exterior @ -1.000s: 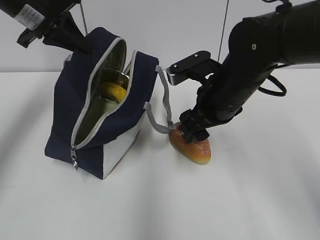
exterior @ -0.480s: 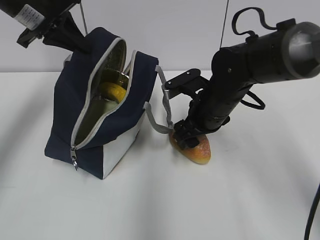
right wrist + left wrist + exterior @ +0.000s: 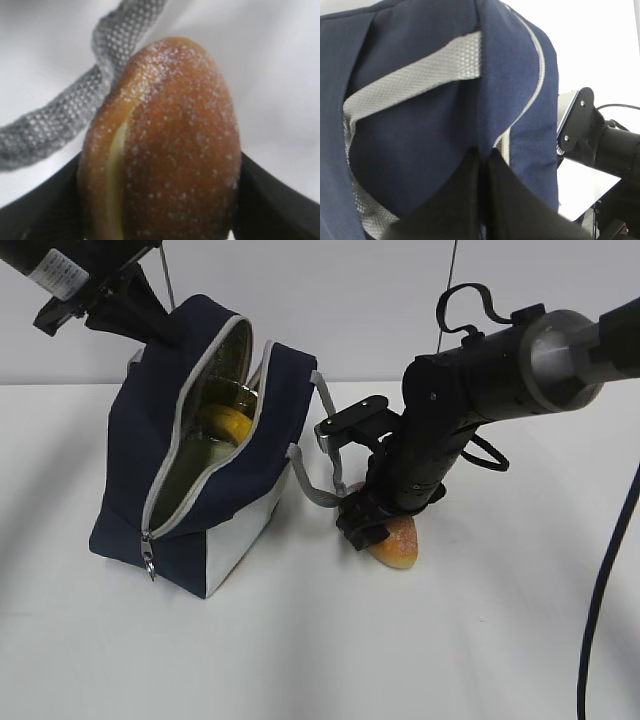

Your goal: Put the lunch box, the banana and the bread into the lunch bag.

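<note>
No text, brand, number or sign can be read. A white rectangular label on the black left robot arm (image 3: 62, 272) carries small dark print, possibly lines of text, but it is too blurred to make out.

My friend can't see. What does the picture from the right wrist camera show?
A glossy golden-brown bread roll with a pale slit fills the picture, sitting between the two dark fingers of the right gripper, one on each side of it. A grey woven strap from the lunch bag curves behind the bread on the white table.
</note>
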Controlling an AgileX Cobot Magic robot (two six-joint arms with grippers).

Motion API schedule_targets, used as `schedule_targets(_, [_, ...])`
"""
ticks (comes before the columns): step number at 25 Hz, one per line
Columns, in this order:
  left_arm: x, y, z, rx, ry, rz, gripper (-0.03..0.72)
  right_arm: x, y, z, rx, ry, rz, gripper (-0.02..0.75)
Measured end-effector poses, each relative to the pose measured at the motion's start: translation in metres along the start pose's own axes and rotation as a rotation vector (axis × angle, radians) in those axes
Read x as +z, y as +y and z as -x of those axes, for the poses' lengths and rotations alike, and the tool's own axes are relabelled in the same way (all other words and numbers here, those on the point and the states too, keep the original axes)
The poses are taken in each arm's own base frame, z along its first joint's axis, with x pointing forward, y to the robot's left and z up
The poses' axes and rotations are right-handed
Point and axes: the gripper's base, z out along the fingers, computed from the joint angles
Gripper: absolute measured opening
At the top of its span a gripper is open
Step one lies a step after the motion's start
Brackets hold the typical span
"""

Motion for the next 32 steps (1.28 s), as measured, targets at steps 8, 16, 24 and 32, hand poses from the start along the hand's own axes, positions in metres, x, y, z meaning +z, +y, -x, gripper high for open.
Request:
schedule_targets(8, [0.000,0.000,0.000,0.002,0.000,0.005,-0.001,-0.006,0.000,0.000,-0.004,0.007,-0.002,0.433])
schedule_targets(16, [-0.001,0.000,0.000,0.003,-0.001,0.006,-0.001,-0.041,-0.027,-0.013,0.051,0.075,-0.022,0.426])
schedule_targets(24, [-0.001,0.000,0.000,0.004,-0.001,0.006,-0.001,-0.126,-0.048,-0.023,0.149,-0.020,-0.060,0.426])
schedule_targets(32, [-0.001,0.000,0.000,0.004,-0.001,0.005,-0.001,-0.211,-0.019,0.015,0.300,-0.337,0.210,0.426])
